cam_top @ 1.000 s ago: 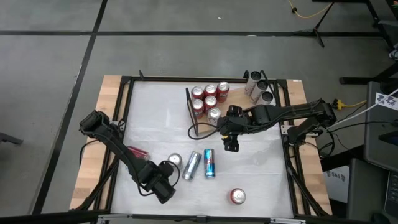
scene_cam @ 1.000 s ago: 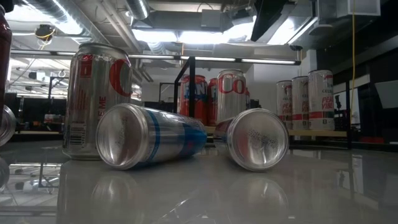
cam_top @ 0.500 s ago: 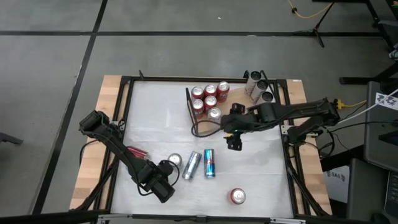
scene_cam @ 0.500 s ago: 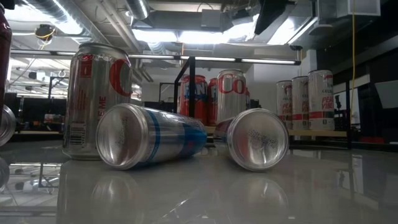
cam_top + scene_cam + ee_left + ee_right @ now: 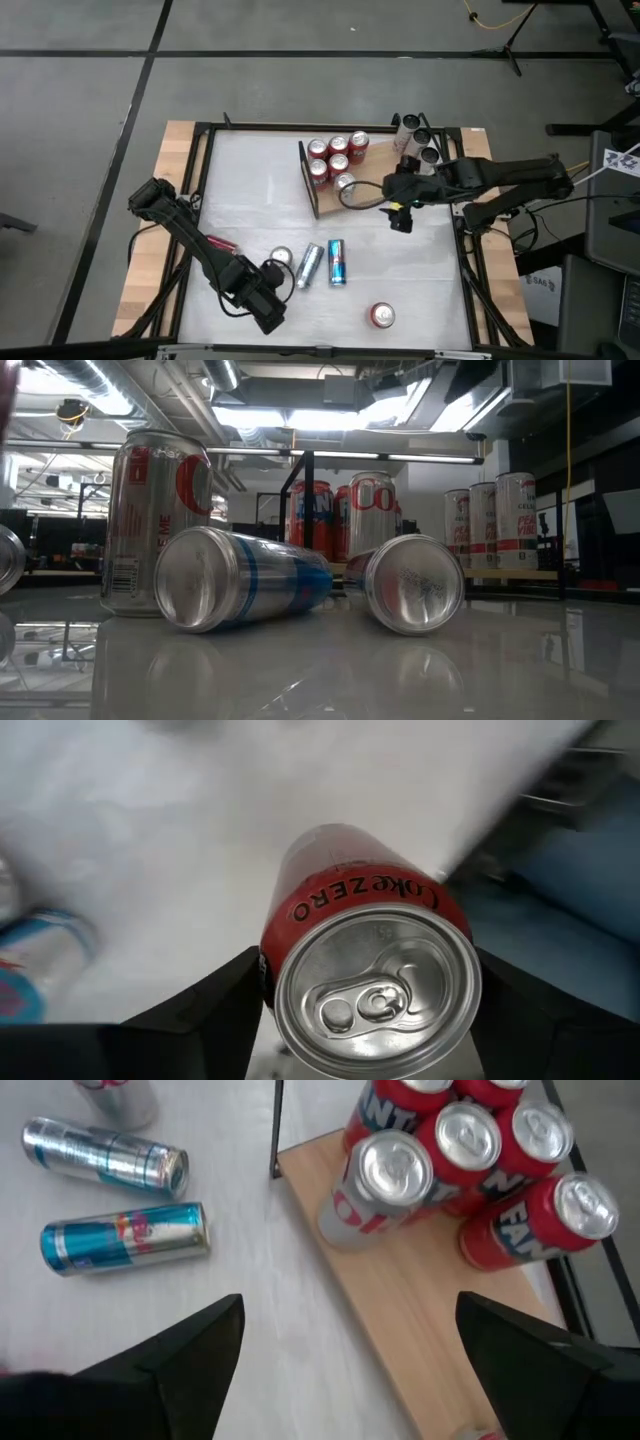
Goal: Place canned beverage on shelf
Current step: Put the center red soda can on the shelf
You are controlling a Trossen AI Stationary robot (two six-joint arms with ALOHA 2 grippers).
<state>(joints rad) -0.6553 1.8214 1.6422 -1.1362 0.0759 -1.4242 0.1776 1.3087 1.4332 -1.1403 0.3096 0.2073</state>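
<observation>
left end effector (image 5: 262,305) grips Coke Zero can (image 5: 368,960) | right end effector (image 5: 402,222) open beside shelf (image 5: 420,1315) | two cans (image 5: 322,263) lying between

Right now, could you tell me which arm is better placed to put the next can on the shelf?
Left, probably. The left gripper already holds a Coke Zero can, though it is at the table's near side. The right gripper hangs open and empty beside the shelf.
</observation>
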